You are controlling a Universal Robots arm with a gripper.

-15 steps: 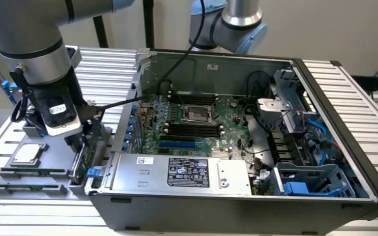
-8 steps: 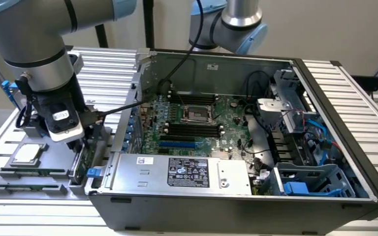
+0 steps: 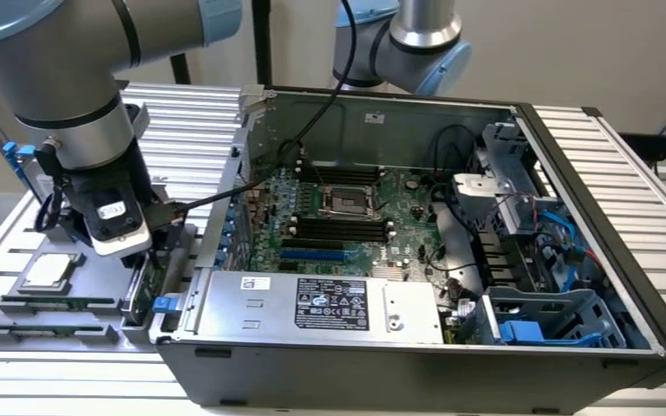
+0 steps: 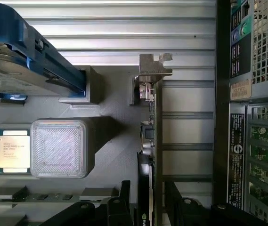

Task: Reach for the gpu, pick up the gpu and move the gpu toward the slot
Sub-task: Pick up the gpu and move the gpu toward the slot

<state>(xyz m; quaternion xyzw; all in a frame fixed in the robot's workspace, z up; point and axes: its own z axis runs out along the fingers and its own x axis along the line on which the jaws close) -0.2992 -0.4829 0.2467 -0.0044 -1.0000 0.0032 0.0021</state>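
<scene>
Off the exterior view's left side of the open PC case, the gripper hangs over the grey parts fixture on the slatted desk. Jaws are spread wide with nothing gripped between them. The gpu stands on edge in its fixture slot, with its metal bracket at the far end from the jaws. In the wrist view the two dark fingers sit one on each side of the card's line, so alignment looks good. Can't tell whether they are down at card height or just above it. My read: this is the end of the reach, pick not started, card not lifted. The grasp needs the jaws centred across the thin edge and closing square, clear of the fixture walls. Any skew would likely tilt the card in its holder. The processor chip and the hard drive with blue rails sit beside it on the same fixture, apart from the jaws. The motherboard is well apart, inside the case.
</scene>
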